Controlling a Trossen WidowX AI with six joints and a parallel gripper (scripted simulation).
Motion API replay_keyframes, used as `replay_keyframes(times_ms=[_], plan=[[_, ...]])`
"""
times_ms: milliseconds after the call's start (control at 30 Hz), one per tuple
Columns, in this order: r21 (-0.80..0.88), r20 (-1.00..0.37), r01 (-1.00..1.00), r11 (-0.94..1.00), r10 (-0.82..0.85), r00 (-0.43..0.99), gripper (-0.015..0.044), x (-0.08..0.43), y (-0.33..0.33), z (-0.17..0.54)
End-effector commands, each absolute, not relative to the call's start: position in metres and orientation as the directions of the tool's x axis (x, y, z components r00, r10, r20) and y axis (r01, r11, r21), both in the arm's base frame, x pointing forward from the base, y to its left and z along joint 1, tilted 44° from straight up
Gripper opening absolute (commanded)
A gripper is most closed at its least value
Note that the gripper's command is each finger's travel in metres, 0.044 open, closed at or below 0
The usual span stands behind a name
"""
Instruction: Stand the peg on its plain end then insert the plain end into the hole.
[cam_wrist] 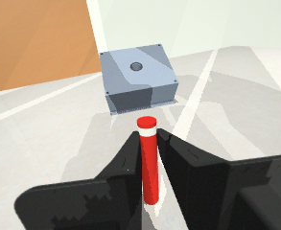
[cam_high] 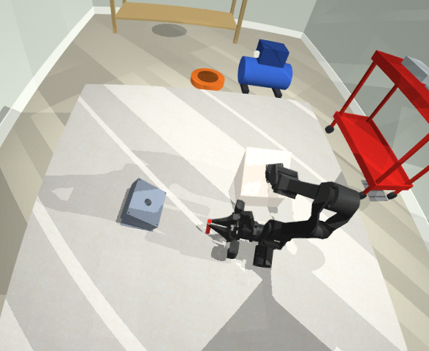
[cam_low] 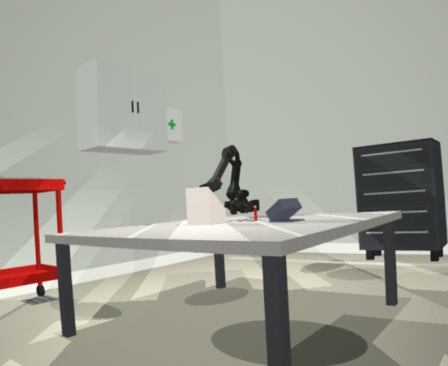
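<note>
The red peg [cam_high: 207,229] [cam_low: 255,214] [cam_wrist: 151,168] stands upright, white band near the top and plain end down. Its lower end is at or very near the table top; I cannot tell whether it touches. My gripper [cam_high: 210,223] [cam_wrist: 147,135] is shut on the peg just below the white band, reaching in from the side with the fingers nearly level. The blue-grey sloped panel [cam_high: 140,211] [cam_low: 284,209] [cam_wrist: 123,79] stands beyond the fingertips, apart from the peg. Its one round hole [cam_high: 147,202] [cam_wrist: 136,66] is empty and near the middle of the face.
A white block [cam_high: 263,179] [cam_low: 198,207] with a sloped side stands on the table [cam_high: 93,295] [cam_low: 169,241] close beside the arm. An orange ring [cam_high: 207,85], a blue compressor [cam_high: 265,73] and a red cart [cam_high: 373,151] [cam_low: 18,184] are off the table.
</note>
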State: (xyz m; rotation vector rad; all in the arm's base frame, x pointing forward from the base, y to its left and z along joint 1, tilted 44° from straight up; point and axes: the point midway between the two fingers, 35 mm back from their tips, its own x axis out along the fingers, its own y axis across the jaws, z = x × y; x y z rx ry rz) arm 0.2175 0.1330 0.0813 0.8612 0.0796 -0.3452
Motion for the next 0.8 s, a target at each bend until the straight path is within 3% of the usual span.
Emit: replay_keyframes(times_ms=[0, 767], plan=[[0.729, -0.207, 0.329, 0.600, -0.265, 0.942, 0.0049, 0.2171, 0.1354, 0.0803], [0.732, -0.191, 0.328, 0.597, -0.283, 0.940, 0.0049, 0.2160, 0.1380, 0.0814]])
